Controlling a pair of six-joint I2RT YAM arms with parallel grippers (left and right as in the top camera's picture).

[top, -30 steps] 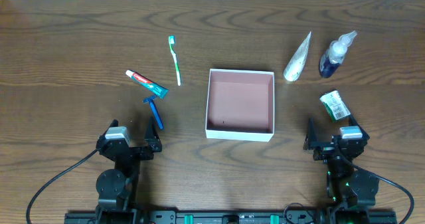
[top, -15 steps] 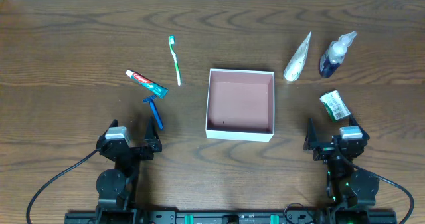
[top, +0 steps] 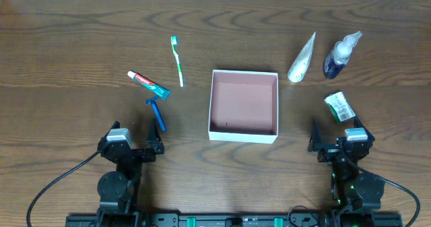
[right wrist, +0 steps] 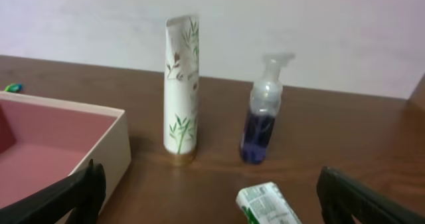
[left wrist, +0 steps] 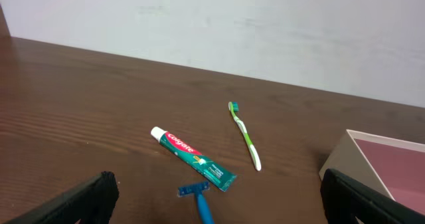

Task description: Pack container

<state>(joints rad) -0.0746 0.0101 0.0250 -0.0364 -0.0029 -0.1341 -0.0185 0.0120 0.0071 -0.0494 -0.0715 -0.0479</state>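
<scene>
The container (top: 242,137) sits in the middle of the surface (top: 67,38), square and open at the top. Its walls are white and its pinkish-brown floor shows bare from wall to wall, save one tiny dark speck near the front edge.

To its left lie three things, all apart from it. A green-and-white toothbrush (top: 177,62) lies farthest back. A toothpaste tube (top: 149,84) lies slantwise nearer the front. A blue razor (top: 157,112) lies just in front of the tube, its head close to the tube's end — whether they touch I cannot tell.

To the right stands a white tube with a leaf print (top: 302,57), upright on its cap. Just beside it is a clear pump bottle (top: 340,55), also upright, with dark blue liquid filling roughly its lower half. In front of those two lies a small green-and-white packet (top: 339,107).

The left hand (top: 131,149) rests low at the near edge of the surface, in front of the razor. Its fingers (left wrist: 93,197) are spread wide and grip nothing. The right hand (top: 339,149) sits at the near edge on the other side, just in front of the packet. It too is spread wide and holds nothing — in its own view one finger (right wrist: 66,197) shows dark against the container's white corner.
</scene>
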